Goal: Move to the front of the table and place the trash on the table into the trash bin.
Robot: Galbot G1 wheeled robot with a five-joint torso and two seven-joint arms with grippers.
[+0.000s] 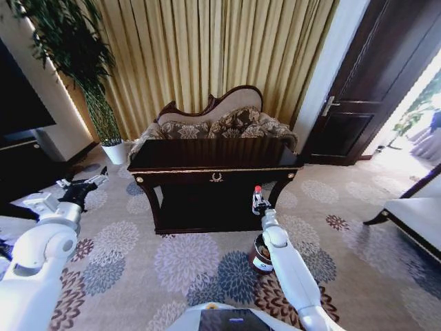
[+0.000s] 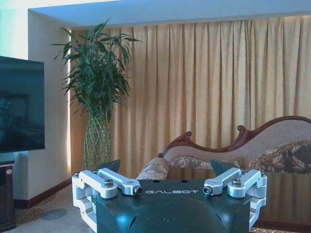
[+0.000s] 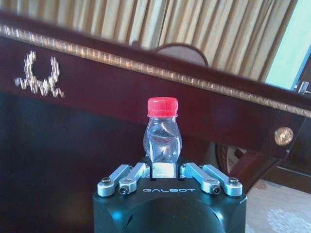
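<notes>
head view, one moment, contents as follows. item: the table [image 1: 207,160], dark and glossy, gold ornament at the middle of its front rail, standing in front of a carved-back sofa [image 1: 227,124]; no small trash can be made out on its top from here, the surface being too dark and foreshortened to tell. item: right gripper [image 1: 258,205], held off the table, in front of and below the front edge near the right front corner, by the curved leg. item: clear plastic bottle [image 3: 162,138] with red cap, upright between the closed-in fingers, clamped low on its body with neck and cap standing free above; in the right wrist view the front rail crosses behind it. item: the trash bin [image 1: 260,254], small, round, reddish-brown, white label on its side, on the carpet under the right forearm, nearer the robot than the gripper. item: left gripper [image 2: 169,187], parked out to the left over the carpet, well apart from the table, fingers spread wide with nothing between them. step in hand, as judged: carrying the bottle to the bin. handling notes: the bin lies back toward the robot and lower than the gripper, so the wrist wants drawing back and down clear of the rail and leg; bring the bottle over the middle of the opening, not its rim, since the mouth is narrow; let go low, so that the light bottle does not bounce out; the forearm partly hides the bin, so alignment needs care.
</notes>
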